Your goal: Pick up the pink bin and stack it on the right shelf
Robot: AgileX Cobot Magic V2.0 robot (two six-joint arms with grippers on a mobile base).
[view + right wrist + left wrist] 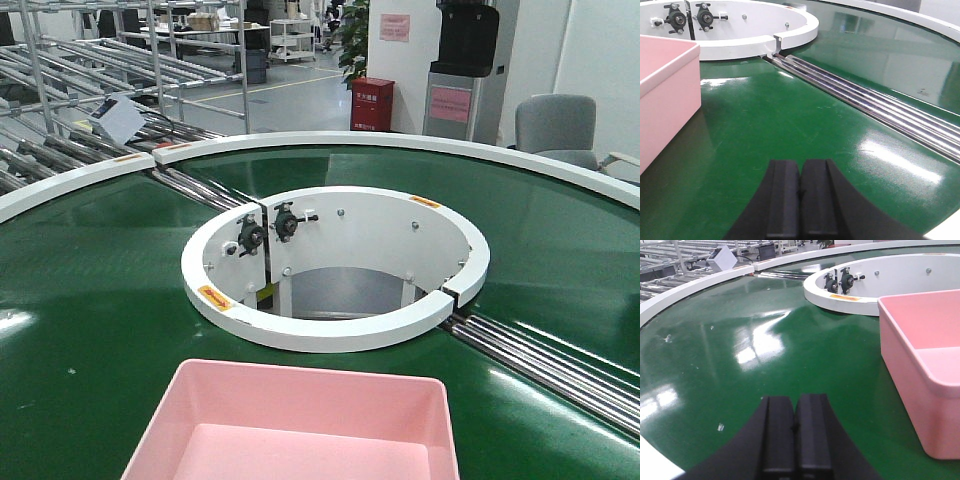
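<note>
Bin position: the pink bin (310, 400) sits upright on the green belt (90, 300) at its near edge, just short of the white inner ring (330, 330). I read both tools as pressed together, pinching nothing (the bin lies between them): left gripper (795, 411) clear of its left wall, right gripper (801, 172) clear of its right wall.

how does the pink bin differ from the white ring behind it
The pink bin is rectangular with a closed floor; the white ring is round and open through its middle. The bin is plain; the ring has seams and orange labels. Both rise above the green belt.
</note>
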